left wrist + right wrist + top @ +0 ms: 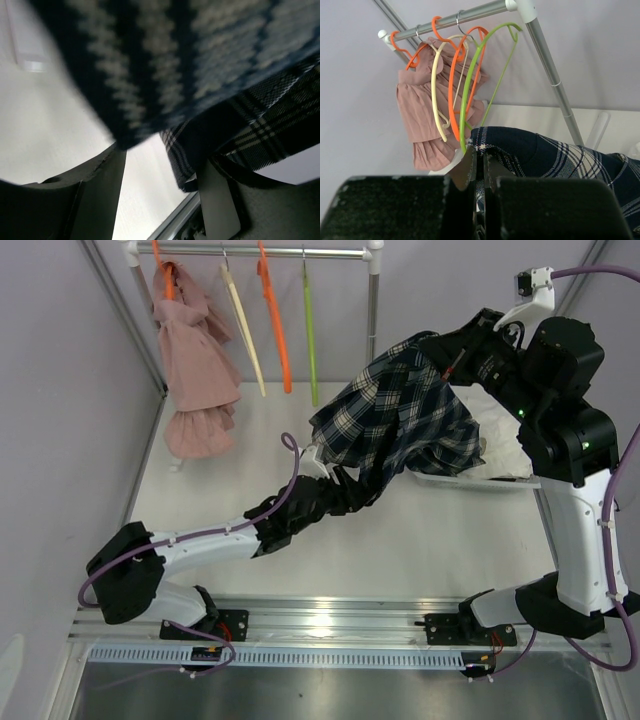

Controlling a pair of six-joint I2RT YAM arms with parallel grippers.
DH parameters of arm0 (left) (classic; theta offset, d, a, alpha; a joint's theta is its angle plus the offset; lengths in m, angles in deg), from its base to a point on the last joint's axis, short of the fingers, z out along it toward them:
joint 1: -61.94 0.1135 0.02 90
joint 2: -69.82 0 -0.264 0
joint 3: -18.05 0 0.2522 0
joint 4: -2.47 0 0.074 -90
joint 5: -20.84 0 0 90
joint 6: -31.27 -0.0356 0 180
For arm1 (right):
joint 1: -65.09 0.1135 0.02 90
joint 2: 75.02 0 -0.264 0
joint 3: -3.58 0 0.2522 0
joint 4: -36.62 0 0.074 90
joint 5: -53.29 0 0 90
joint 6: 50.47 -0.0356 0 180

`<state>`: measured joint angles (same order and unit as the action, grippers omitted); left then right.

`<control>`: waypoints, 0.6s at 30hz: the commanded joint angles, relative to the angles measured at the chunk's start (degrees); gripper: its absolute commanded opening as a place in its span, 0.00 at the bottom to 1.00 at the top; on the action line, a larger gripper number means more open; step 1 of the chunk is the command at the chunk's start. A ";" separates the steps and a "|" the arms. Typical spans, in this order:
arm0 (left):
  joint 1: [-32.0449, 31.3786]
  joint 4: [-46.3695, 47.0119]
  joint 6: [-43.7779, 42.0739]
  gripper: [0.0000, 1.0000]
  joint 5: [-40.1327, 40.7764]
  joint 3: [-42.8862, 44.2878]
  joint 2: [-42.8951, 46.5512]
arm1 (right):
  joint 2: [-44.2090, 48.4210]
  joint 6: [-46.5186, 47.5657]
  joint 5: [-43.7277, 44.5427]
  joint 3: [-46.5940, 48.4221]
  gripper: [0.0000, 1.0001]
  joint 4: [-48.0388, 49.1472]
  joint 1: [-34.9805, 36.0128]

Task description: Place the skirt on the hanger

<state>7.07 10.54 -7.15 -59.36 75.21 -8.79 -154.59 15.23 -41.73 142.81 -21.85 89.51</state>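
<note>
1. Skirt (400,415): navy plaid with pale checks. It was held clear of the table (450,550), right of centre, bunched and drooping from its upper right end down toward the left. It was on no hanger.
2. Right gripper (481,167): raised at the back right, its fingers pressed together on the skirt's top edge; the cloth hung from this pinch.
3. Left gripper (160,175): low, at the skirt's lower hem. Its jaws stood apart with bare table showing between them. A fold of hem hung into the gap close by one finger (220,200) and was not seen clamped.
4. Rail (290,253): metal, across the back, carrying four hangers.
5. Green hanger (310,330): empty and nearest the skirt. In the right wrist view it sat just above and left of the pinched edge.
6. Orange hanger (275,325) and cream hanger (243,330): empty, left of the green one.
7. Pink dress (195,370): hung at the rail's far left.
8. White sheet (500,460): lay on the table beneath the skirt's right part
</note>
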 commanded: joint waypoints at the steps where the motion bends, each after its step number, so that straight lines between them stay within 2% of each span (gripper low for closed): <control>1: -0.85 3.66 1.86 0.60 3.02 3.36 -0.49 | 2.14 1.27 -0.70 0.48 0.00 5.07 0.19; 5: -1.20 3.58 2.39 0.60 6.98 3.62 0.38 | 2.67 1.44 -0.78 -0.22 0.00 4.89 0.10; 9: -1.29 2.17 2.30 0.60 7.34 5.73 -1.01 | 3.02 1.53 -0.70 -0.49 0.00 4.81 0.01; 12: -1.47 2.26 2.74 0.55 6.72 5.91 -1.98 | 3.10 1.62 -0.70 -0.40 0.00 4.81 -0.08; 14: -1.73 2.08 2.66 0.45 6.28 5.65 -2.08 | 3.19 1.79 -0.61 -0.40 0.00 4.72 -0.17; 15: -1.82 2.00 2.31 0.31 5.93 5.30 -1.99 | 3.19 1.88 -0.35 -0.40 0.00 4.63 -0.34; 18: -2.17 0.42 0.30 0.04 4.53 5.56 -0.41 | 3.28 2.32 0.18 -0.75 0.00 4.63 -0.95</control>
<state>5.67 10.38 -5.06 -54.35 78.93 -10.51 -153.54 16.13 -41.71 141.76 -22.33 89.16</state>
